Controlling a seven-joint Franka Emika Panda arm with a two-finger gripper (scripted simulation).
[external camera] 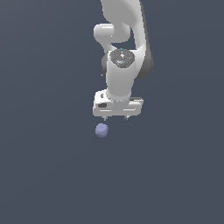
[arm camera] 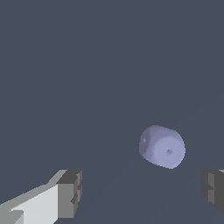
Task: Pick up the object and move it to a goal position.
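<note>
The object is a small periwinkle-blue ball [external camera: 101, 130] on the dark grey floor, in the lower middle of the exterior view. My white gripper [external camera: 116, 118] hangs just above it and a little toward the exterior view's right, fingers pointing down. The ball is not between the fingers. In the wrist view the ball [arm camera: 162, 146] shows beyond the fingertips [arm camera: 70, 192], nearer the finger at the frame's edge [arm camera: 213, 190]. The jaws stand wide apart and hold nothing.
The white arm [external camera: 122, 52] rises from the gripper to the top of the exterior view. The floor [external camera: 43, 175] is a plain dark grey surface all around. No other objects show.
</note>
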